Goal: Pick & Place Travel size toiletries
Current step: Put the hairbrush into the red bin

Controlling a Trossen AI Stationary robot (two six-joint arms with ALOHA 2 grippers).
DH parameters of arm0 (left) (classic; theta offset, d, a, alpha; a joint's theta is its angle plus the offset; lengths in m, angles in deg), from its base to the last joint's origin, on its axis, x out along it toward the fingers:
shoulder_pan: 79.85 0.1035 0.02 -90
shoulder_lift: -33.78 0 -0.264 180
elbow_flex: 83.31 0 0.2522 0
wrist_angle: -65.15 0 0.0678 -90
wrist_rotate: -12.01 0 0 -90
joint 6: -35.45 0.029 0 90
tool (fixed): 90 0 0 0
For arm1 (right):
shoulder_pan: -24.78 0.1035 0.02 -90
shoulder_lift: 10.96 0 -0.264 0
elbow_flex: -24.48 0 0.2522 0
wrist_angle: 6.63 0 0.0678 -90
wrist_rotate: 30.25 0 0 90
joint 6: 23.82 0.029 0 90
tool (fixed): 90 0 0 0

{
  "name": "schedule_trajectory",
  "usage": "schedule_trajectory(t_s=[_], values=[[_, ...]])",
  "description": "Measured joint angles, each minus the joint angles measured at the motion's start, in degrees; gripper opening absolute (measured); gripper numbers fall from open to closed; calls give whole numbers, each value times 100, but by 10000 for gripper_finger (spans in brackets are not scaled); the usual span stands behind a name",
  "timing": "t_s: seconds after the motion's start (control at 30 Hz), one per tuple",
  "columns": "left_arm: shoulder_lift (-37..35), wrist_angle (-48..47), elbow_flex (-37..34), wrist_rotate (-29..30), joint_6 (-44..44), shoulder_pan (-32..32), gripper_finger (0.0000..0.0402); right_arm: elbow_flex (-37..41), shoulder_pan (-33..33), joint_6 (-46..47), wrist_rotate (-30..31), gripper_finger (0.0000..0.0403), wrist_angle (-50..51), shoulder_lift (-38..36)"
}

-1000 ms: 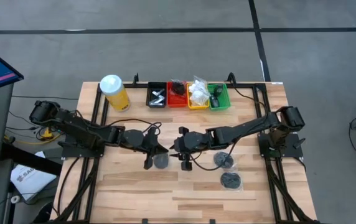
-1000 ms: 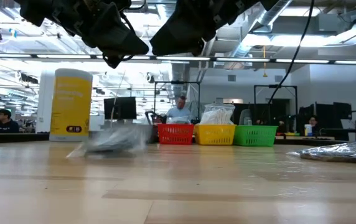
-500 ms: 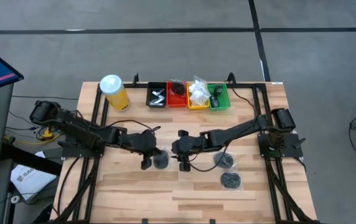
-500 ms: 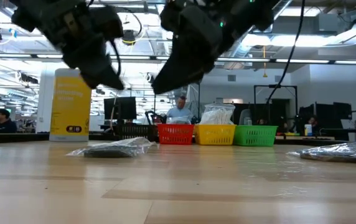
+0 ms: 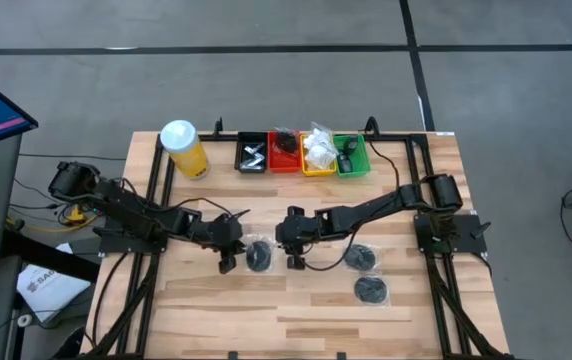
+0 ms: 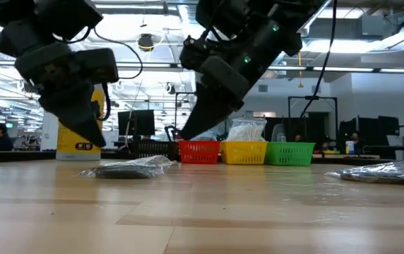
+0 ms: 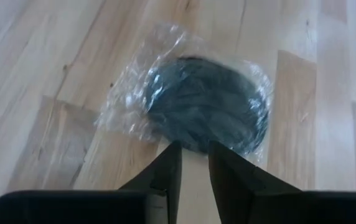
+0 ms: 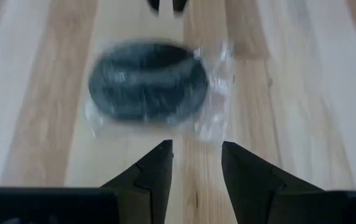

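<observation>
A flat round black disc [image 5: 258, 257] in a clear plastic wrapper lies flat on the wooden table between my two grippers; it also shows in the left wrist view [image 7: 203, 102], the right wrist view [image 8: 147, 81] and the low view [image 6: 128, 168]. My left gripper [image 5: 227, 263] stands just left of it, slanting down, its fingers a little apart with nothing between them [image 7: 194, 165]. My right gripper [image 5: 293, 262] stands just right of it, open and empty [image 8: 196, 162]. Both hang above the table [image 6: 89, 137] [image 6: 186, 130].
Two more wrapped black discs [image 5: 359, 257] [image 5: 370, 290] lie to the right. At the far edge stand a black tray [image 5: 252, 153], a red tray [image 5: 285, 152], a yellow tray [image 5: 317, 152] and a green tray [image 5: 351, 156], with a yellow canister [image 5: 183, 148] left of them.
Both grippers have come down toward the table and tipped more steeply. The left one has also drawn back a little toward the table's left edge. The wrapped disc, blurred a second ago, now lies still on the table.
</observation>
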Motion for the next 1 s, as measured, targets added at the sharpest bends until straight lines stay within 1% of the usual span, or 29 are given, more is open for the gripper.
schedule_trajectory(t_s=[0.13, 0.23, 0.3, 0.37, 0.43, 0.57, 0.7, 0.77, 1.0], values=[[0, 23, -84, 0, -122, 0, 66, -38, -2, -6, 17, 129, -179, 134], [28, 18, -111, 2, -146, 0, 64, 23, -22, -116, 42, 129, 30, 232], [70, 17, -110, 3, -146, 0, 63, -46, -40, -183, 46, 129, -229, 337], [213, 124, -103, 2, -148, 0, 63, -2, -73, -222, 50, 129, -37, 350], [333, 83, -115, 2, -157, 4, 63, -4, -106, -252, 62, 129, -73, 374], [698, 253, -105, 8, -170, 4, 63, -14, -163, -251, 66, 129, -96, 397], [902, 419, -89, 47, -249, 4, 62, -32, -177, -251, 66, 129, -207, 525], [932, 460, -89, 46, -270, 4, 61, 11, -177, -248, 64, 129, -76, 568], [954, 762, -104, 20, -165, 11, 60, -12, -177, -251, 63, 129, -227, 548]])
